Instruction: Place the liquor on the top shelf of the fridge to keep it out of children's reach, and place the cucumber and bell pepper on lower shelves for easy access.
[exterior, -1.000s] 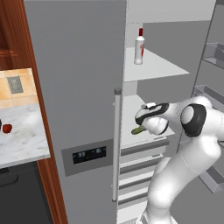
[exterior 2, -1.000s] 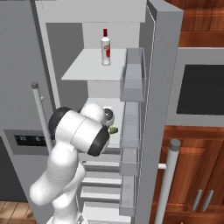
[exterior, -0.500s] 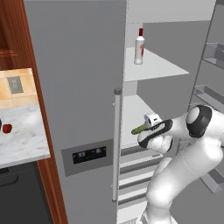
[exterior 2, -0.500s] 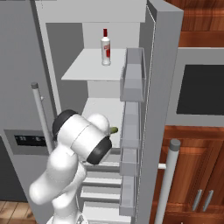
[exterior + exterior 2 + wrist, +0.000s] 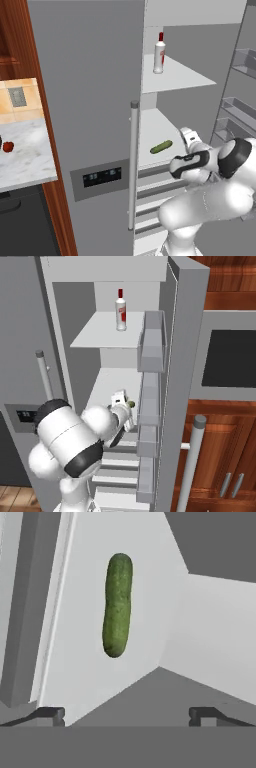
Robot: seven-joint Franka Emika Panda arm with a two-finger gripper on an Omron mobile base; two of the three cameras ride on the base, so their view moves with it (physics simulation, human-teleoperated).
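The fridge [image 5: 90,90] stands with its right door open. On the top shelf [image 5: 182,77] the liquor [image 5: 159,54] [image 5: 120,310] stands upright. The cucumber [image 5: 161,146] [image 5: 117,605] lies flat on a lower shelf [image 5: 152,127], its tip [image 5: 131,404] just visible past the hand. My gripper [image 5: 188,135] [image 5: 119,398] [image 5: 127,714] is open and empty, a short way back from the cucumber at the shelf's front. Far left, the red bell pepper [image 5: 8,146] sits on the marble counter [image 5: 27,162].
Grey door bins [image 5: 151,353] line the open door close to my arm's right. Slatted drawer fronts [image 5: 150,187] lie below the shelf. The closed door's bar handle [image 5: 133,165] stands left of the opening. Wooden cabinets [image 5: 225,456] and a dark appliance panel [image 5: 230,358] are at right.
The cucumber was already lying on the lower shelf; it still lies in the same spot. My hand has drawn back from it and dropped slightly.
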